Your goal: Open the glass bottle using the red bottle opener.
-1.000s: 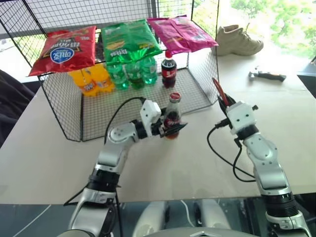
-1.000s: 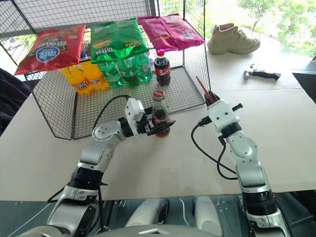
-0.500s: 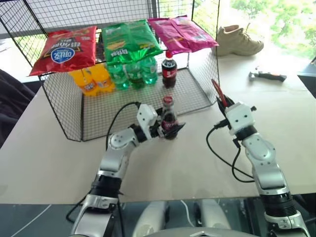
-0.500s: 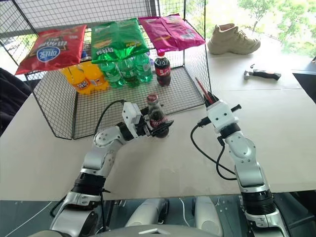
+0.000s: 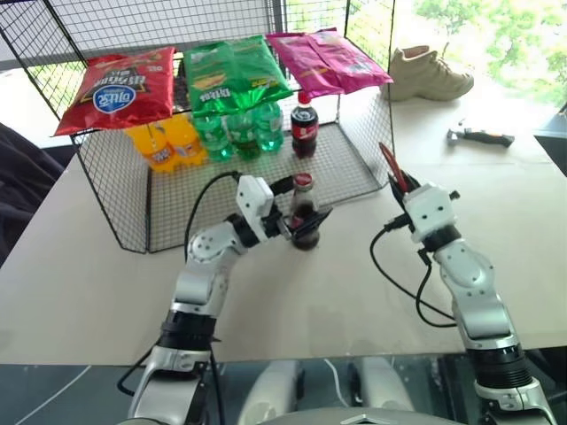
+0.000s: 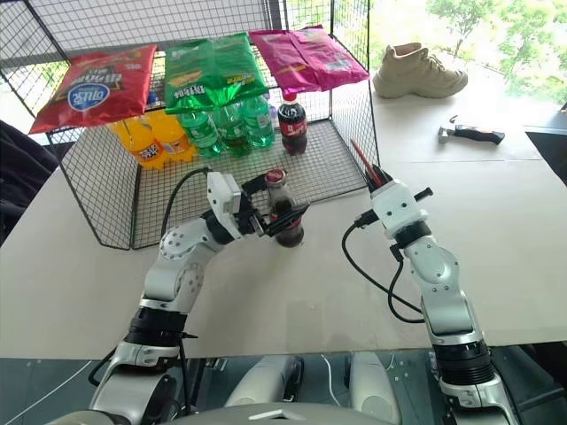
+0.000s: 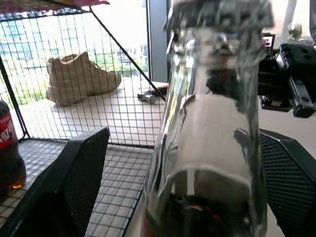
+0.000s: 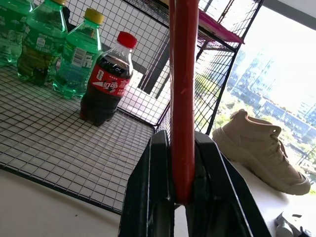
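**Steady the bottle before the opener comes in**

Our left gripper [image 5: 299, 215] has its two black fingers spread wide, one on each side of the glass bottle [image 5: 304, 212], which stands upright on the table [image 5: 106, 283] between them, just in front of the wire rack [image 5: 168, 199]. In the left wrist view the fingers [image 7: 69, 182] stand wide with a visible gap to the left of the glass, so we judge the bottle is not gripped at this moment. Its crown cap [image 6: 275, 175] looks still in place.

Our right gripper [image 5: 400, 184] is clamped shut on the red bottle opener [image 5: 391, 166], which sticks up and away from the fingertips. The bottle sits well off to that gripper's left, about level with it.

To do this step well, we should close the left fingers on the bottle's body, low enough to leave the neck and cap free. Only once that hold is firm should we bring the opener across, set its head over the cap's rim and lever gently. The bottle is tall and slim, so it could tip if nudged while unheld. We cannot tell how the opener's ring head is turned, so its angle needs checking on approach.
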Motion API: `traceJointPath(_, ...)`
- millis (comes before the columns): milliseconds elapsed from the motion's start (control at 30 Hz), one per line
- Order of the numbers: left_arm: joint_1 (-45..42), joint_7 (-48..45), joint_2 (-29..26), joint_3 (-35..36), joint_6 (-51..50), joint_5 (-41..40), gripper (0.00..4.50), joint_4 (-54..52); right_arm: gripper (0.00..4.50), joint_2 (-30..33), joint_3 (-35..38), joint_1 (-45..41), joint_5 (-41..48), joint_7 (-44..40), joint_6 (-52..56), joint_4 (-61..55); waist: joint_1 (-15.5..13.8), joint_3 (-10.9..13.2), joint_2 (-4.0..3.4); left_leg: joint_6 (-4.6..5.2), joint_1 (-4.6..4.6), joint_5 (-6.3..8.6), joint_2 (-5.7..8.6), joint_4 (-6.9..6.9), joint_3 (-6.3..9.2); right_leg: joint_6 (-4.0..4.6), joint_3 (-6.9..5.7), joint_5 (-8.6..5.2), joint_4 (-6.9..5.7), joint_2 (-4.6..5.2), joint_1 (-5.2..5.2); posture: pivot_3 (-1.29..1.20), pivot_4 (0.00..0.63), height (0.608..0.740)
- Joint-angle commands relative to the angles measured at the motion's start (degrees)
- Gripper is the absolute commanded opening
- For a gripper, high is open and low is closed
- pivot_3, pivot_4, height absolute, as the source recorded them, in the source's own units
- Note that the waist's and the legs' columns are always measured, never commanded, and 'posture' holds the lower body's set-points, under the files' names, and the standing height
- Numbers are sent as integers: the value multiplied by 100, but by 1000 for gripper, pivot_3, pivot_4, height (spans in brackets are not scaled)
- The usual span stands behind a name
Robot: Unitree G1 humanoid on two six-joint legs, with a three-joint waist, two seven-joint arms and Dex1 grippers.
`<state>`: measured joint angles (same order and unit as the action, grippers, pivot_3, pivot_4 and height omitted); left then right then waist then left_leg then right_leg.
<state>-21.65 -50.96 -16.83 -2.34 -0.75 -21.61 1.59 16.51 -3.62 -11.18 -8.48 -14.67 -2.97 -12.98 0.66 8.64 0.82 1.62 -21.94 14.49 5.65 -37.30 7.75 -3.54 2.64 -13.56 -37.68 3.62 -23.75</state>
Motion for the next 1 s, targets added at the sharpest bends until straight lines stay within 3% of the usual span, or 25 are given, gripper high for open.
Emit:
traceJointPath(33,-75,-19,-14,-3,-29,-100,4478,-287,0,-2,21,-145,34,18,-163,-124,0,0,0,0,0,0,0,0,0,0,0,0,0,0,0,0,150,732)
traceJointPath(767,-23,-146,50,-41,-59,-218,4478,-434,0,13,17,-187,32,-3,-151,-111,2,0,0,0,-1,0,0,0,0,0,0,0,1,0,0,0,150,732)
traceJointPath(867,30,-160,14,-62,-16,-141,3865,-385,0,15,18,-194,37,-9,-149,-105,2,0,0,0,0,0,0,0,0,0,0,0,1,0,0,0,150,732)
traceJointPath(1000,37,-161,-6,-56,37,-84,3865,-333,0,9,11,-202,39,-14,-142,-103,1,0,0,0,0,0,0,1,0,0,0,0,1,-1,0,0,150,732)
